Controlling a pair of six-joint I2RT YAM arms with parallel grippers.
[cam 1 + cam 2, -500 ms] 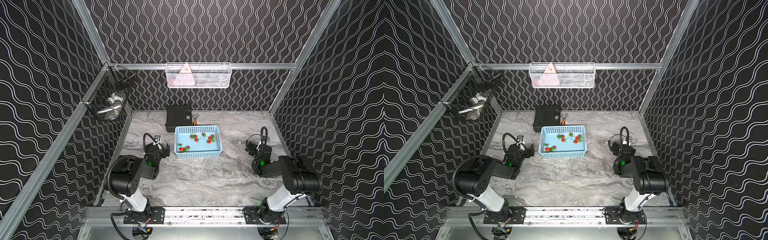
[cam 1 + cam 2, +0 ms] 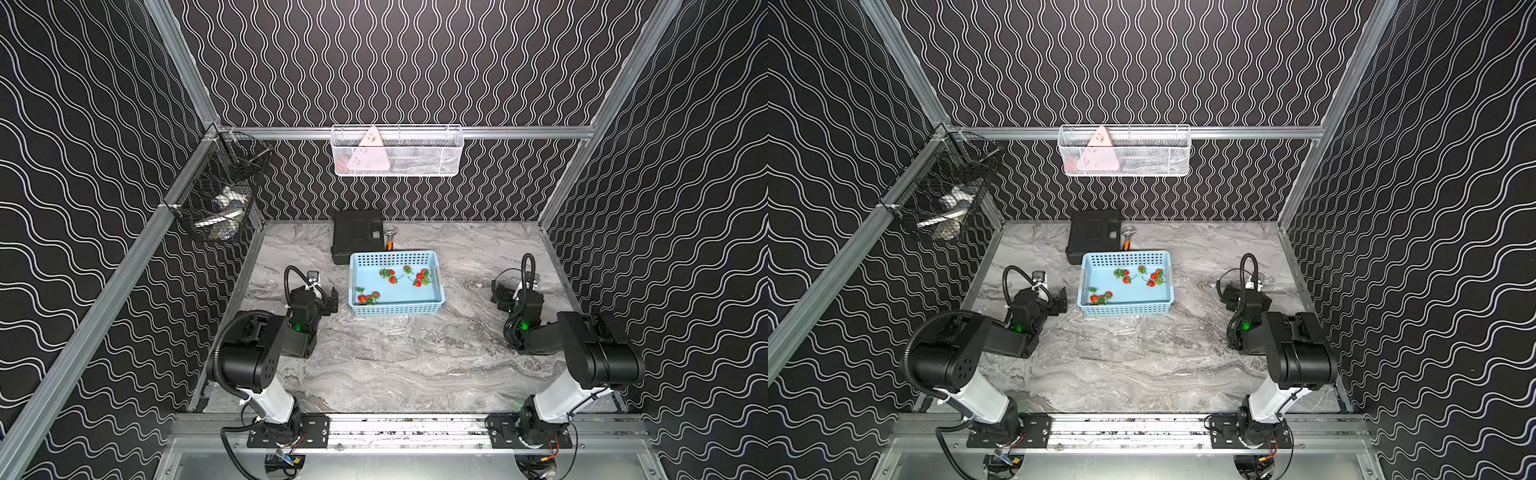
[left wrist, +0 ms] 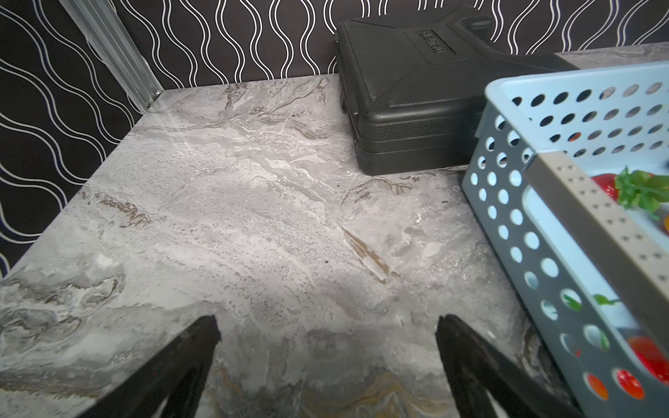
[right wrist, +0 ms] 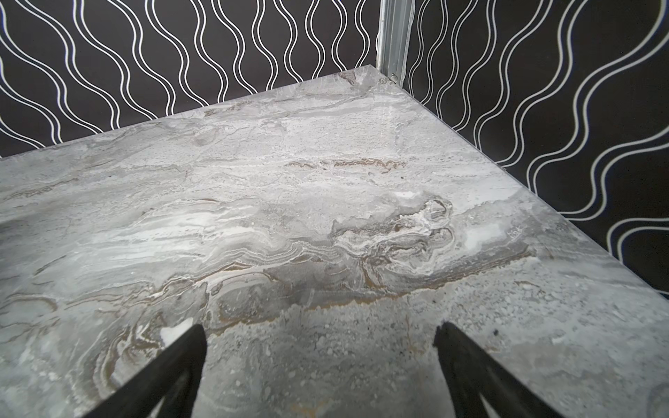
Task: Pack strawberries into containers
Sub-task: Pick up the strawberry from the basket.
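The strawberries (image 2: pixel 417 277) all lie inside the blue basket (image 2: pixel 395 254). There is a loose group toward its far right and a small cluster (image 2: pixel 368 297) in the near left corner. I cannot pick out the clear containers with any confidence. A few faint glints on the surface (image 2: pixel 395 365) just in front of the basket may be them.

That uncertainty is my main worry: a descending arm could clip or crush a box I cannot see well, or drop a berry beside it. The berries are joined by stems, so lifting one may drag its neighbours out over the rim. The left tool (image 3: pixel 327 322) sits just beside the basket's left wall, and I expect a careless swing inward would shove the light basket.

Both tools are released and empty, jaws spread wide. The right tool (image 4: pixel 318 329) is well apart from the basket, on its other side.

Both top views show every berry's place. The left wrist view adds how close the basket wall is, red berries showing through its holes, and the black case (image 3: pixel 416 90) behind it. The right wrist view shows only bare surface and a corner.
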